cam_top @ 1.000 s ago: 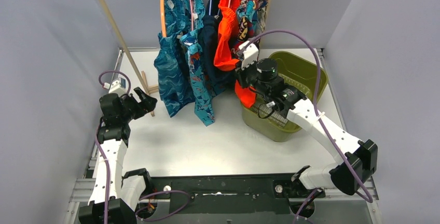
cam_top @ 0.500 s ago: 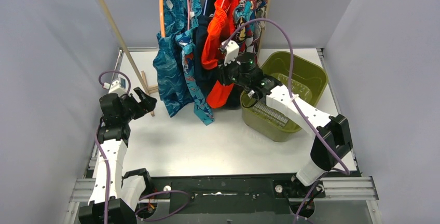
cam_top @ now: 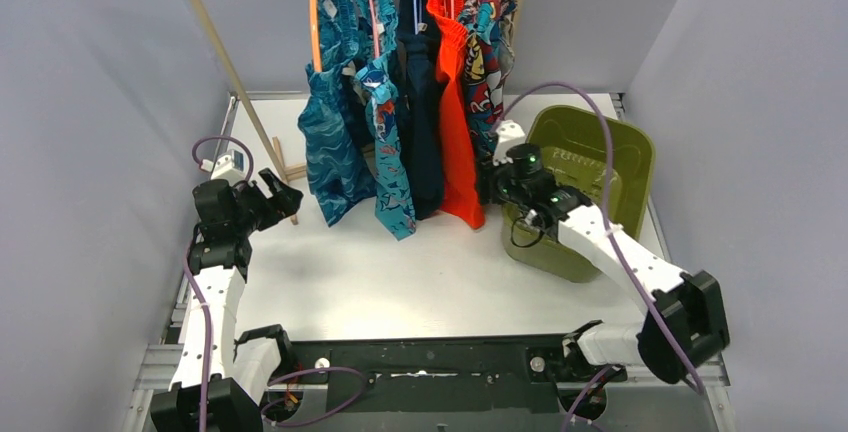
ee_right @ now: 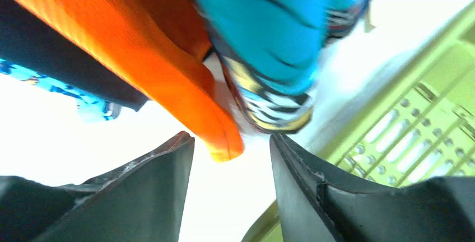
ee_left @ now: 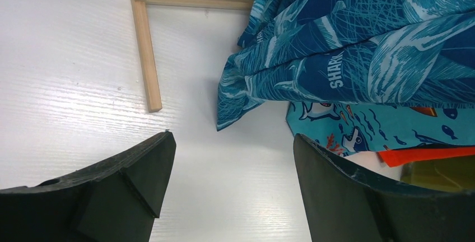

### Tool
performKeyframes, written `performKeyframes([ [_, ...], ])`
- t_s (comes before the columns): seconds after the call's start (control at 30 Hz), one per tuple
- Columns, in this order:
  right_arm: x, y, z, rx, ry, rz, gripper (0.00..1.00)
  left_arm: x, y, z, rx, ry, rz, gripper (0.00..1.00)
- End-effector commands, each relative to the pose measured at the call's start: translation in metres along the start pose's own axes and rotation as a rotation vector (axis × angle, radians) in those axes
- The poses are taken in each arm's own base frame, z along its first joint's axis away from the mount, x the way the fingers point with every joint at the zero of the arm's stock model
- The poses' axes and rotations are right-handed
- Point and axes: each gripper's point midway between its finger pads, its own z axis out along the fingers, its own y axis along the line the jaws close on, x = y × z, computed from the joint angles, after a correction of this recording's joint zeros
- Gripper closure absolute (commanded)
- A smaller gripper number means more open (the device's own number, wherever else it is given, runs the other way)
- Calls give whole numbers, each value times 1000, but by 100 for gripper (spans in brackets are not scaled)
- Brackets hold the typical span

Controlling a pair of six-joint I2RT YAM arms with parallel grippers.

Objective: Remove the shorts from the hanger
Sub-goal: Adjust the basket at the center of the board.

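Right wrist view shows the right gripper (ee_right: 231, 141) partly open and empty just right of the orange-red shorts (ee_right: 129, 40), having just let go of them; the left gripper (ee_left: 232, 138) gapes empty.

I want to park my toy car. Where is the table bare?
The white table is bare in front of the hanging shorts, from the left gripper across to the green basket. It is crowded under the shorts, where the right gripper sits.

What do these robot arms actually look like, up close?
The left arm and right arm have white links and chunky black joints, with a purple cable along each. The left end effector and right end effector each have two black wedge-shaped fingers.
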Motion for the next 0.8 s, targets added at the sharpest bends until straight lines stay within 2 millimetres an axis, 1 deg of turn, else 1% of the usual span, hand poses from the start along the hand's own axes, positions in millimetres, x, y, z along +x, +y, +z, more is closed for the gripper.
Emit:
performKeyframes([
  [0.0, 3, -31, -32, 86, -32, 49, 45, -12, -9, -1, 36, -39, 34, 23],
  [0.07, 3, -40, -40, 111, -42, 63, 41, -13, -10, 0, 43, -43, 31, 23],
  [0.13, 7, -59, -45, 196, -20, 85, 39, -13, -11, 0, 48, -42, 29, 23],
  [0.2, 19, -78, -51, 290, 34, 111, 39, -4, -7, 2, 42, -23, 23, 23],
  [0.3, 32, -99, -55, 370, 80, 164, 40, 0, -5, 3, 40, -20, 22, 23],
  [0.37, 34, -106, -56, 368, 81, 193, 40, 1, -4, 3, 40, -19, 21, 23],
  [0.43, 31, -112, -57, 365, 65, 210, 40, 0, -5, 3, 41, -21, 24, 23],
  [0.53, 15, -116, -60, 344, 37, 226, 40, 1, -4, 3, 40, -18, 21, 23],
  [0.57, 5, -112, -61, 314, 21, 227, 41, 1, -4, 3, 39, -18, 20, 23],
  [0.67, -29, -88, -64, 185, -49, 220, 41, 0, -3, 3, 32, -22, 21, 23],
  [0.7, -43, -82, -68, 169, -78, 215, 40, 0, -2, 3, 29, -23, 21, 23],
  [0.77, -62, -76, -73, 175, -112, 192, 37, 0, -1, 3, 22, -23, 21, 23],
])
